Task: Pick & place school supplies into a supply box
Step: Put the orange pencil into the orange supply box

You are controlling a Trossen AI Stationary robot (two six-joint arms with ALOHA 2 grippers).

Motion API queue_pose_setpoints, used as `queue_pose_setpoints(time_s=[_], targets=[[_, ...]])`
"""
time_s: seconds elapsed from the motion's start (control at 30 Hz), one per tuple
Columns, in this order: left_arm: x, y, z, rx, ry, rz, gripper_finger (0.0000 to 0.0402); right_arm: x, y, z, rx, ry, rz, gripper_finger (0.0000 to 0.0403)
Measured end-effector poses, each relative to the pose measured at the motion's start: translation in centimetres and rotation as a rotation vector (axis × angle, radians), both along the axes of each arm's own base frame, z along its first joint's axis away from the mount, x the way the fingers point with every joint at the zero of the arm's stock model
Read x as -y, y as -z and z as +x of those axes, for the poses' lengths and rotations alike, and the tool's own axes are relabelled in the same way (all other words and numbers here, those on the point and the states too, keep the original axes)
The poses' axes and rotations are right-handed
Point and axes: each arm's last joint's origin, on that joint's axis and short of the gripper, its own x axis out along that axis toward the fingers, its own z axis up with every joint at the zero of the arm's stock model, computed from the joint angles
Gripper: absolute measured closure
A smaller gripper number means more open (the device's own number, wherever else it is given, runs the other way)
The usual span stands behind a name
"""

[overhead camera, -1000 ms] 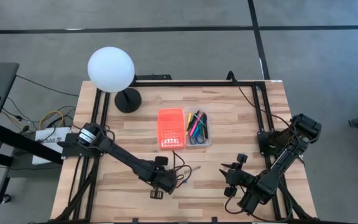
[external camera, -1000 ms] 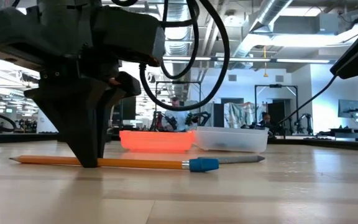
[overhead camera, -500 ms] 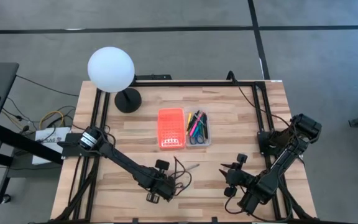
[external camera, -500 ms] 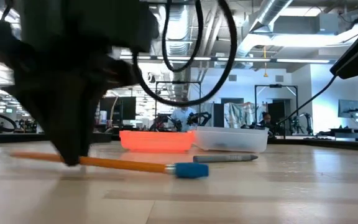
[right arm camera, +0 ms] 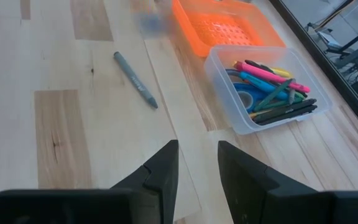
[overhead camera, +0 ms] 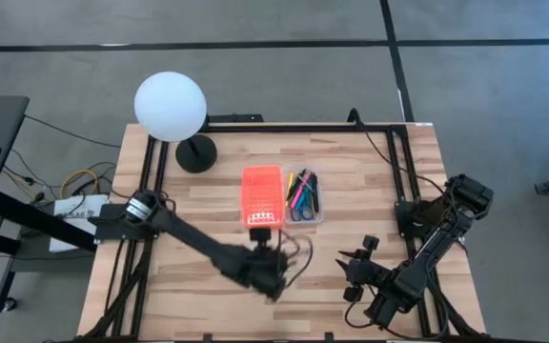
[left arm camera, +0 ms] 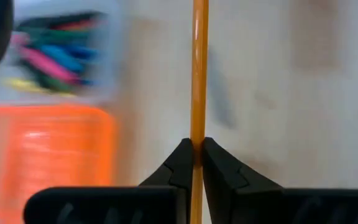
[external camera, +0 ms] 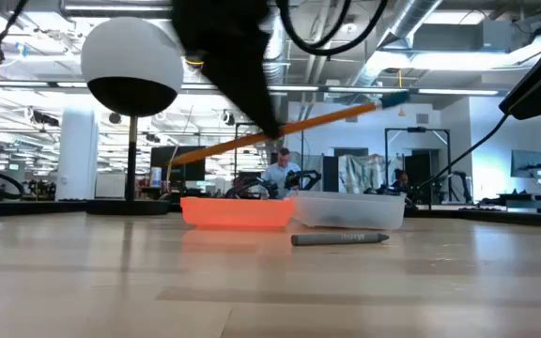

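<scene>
Table [overhead camera: 370,191]: pale wood planks
Left gripper [left arm camera: 192,151]: pinching thin orange pencil [left arm camera: 198,68], lifted
Right gripper [right arm camera: 197,163]: fingers apart, empty
Tray [right arm camera: 222,65]: clear plastic, rectangular
Crayon [right arm camera: 135,79]: grey, label unreadable

Even, bright overhead light; soft shadows on the surface [overhead camera: 198,210]. Motion blur smears the left end effector [overhead camera: 273,276] and the left wrist background.

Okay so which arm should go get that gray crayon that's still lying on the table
Right. The right gripper is open, holds nothing and faces the gray crayon. The left gripper is shut on the orange pencil, which still has to go into the clear tray.
</scene>
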Motion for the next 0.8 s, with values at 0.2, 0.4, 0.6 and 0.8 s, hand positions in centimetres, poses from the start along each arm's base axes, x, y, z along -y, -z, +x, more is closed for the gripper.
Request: queue_pose_setpoints(time_s=[0.2,0.4,0.6,0.8], targets=[[-5.0,-1.9,2.8,0.075,-0.136,0.01,0.039,0.0,0.0,0.0,-0.011,-0.012,-0.015,0.0297],[-11.6,-2.3,5.3,0.145,-0.25,-0.087,0.039,0.0,0.0,0.0,-0.029,-0.03,-0.039,0.0297],[-18.6,-2.8,6.9,0.266,-0.36,-0.309,0.0389,0.3,0.0,-0.2,-0.047,-0.031,-0.063,0.0297],[-22.5,-3.4,8.1,0.433,-0.417,-0.441,0.0389,0.4,0.0,-0.3,-0.057,-0.03,-0.077,0.0297]])
